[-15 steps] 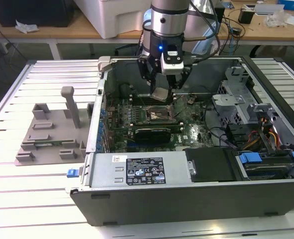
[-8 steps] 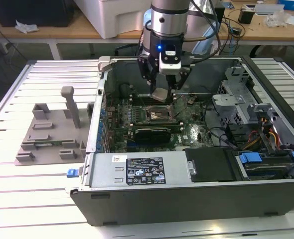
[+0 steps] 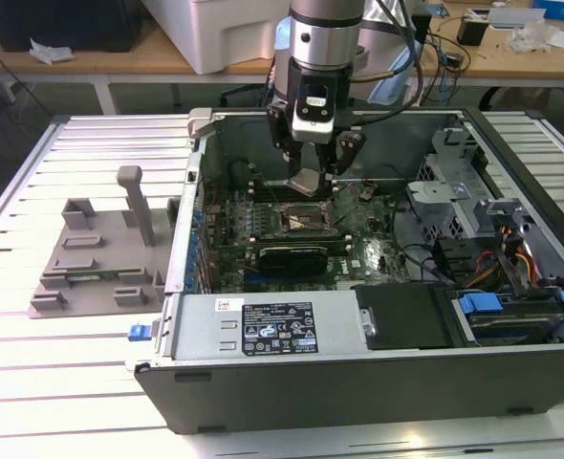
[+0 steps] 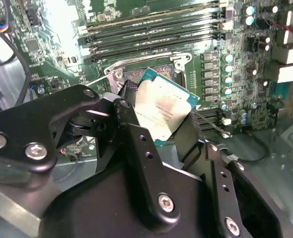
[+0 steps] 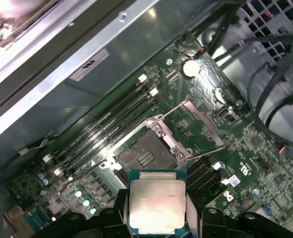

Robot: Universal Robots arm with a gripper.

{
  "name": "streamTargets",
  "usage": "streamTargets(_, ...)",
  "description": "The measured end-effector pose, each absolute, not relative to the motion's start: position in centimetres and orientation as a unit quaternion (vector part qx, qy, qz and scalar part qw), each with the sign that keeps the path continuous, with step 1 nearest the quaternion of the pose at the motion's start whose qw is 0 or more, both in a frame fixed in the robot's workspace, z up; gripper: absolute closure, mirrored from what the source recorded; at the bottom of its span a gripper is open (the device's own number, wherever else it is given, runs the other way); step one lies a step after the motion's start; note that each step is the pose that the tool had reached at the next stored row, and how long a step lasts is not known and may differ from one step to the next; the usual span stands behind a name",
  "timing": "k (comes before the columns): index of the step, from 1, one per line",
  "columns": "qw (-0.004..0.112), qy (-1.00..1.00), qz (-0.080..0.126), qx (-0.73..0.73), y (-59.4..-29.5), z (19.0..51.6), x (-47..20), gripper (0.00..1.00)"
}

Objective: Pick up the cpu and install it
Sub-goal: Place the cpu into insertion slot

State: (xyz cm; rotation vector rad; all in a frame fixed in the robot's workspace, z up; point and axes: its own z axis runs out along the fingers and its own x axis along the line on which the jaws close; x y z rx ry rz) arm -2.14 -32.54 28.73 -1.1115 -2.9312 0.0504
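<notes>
- cpu (image 5: 156, 206): flat square, silver-grey metal lid, teal rim; held aloft above the socket (image 5: 145, 154), not touching it.
- hand (image 3: 314, 172): black fingers (image 4: 126, 116) clenched on the cpu's opposite edges.
- socket: square, retention frame (image 5: 198, 124) hinged open; memory slots (image 5: 107, 126) close alongside.
- computer case (image 3: 358, 378): grey sheet metal, open-topped, on slatted tabletop (image 3: 62, 382).

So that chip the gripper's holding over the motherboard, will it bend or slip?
Probably stiff: the chip looks flat and metal-topped, unbent in the gripper. Likely light, being thin. Held only by its edges, it could slip, and a drop onto the open socket might damage it.
</notes>
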Motion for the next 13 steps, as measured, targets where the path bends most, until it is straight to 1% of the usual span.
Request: streamTargets(13, 0.004, -0.894, 0.018, -0.448, -32.54, 28.72, -2.09, 0.45)
